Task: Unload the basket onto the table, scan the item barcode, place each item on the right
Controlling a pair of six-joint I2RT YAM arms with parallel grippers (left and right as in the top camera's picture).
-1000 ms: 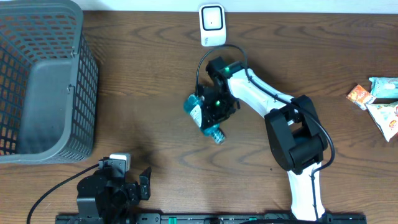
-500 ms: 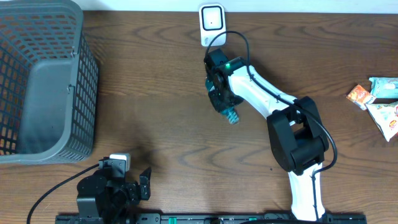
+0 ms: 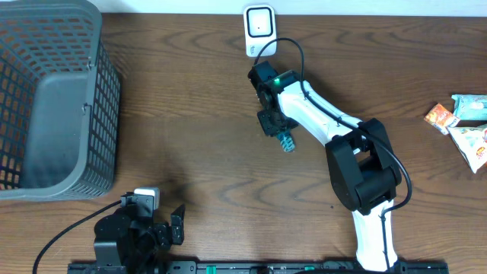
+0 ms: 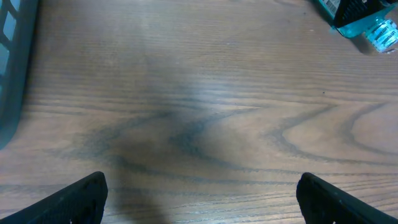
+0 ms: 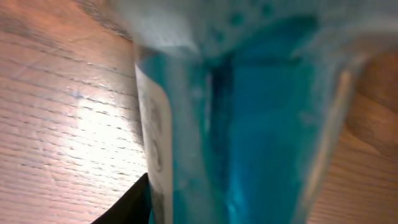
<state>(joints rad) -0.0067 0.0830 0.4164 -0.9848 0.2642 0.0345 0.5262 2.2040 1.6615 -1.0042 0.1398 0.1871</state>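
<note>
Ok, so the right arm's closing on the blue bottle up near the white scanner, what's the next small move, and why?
Probably ease the blue bottle a little closer to the white scanner and roll it so the label faces it. The right gripper is closing on the bottle short of the scanner, with a gap between them.

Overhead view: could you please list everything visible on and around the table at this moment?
basket: one, grey, far left of the table.
scanner: one, white, back edge, centre.
bottle: one, blue, mid-table, between the right gripper's closing fingers.
packets: about three, orange, white and teal, right edge.
table: one, brown wood.
left gripper: one, black, front left, open and holding nothing.
right gripper: one, black on a white arm, closing on the bottle, just in front of the scanner.
</note>
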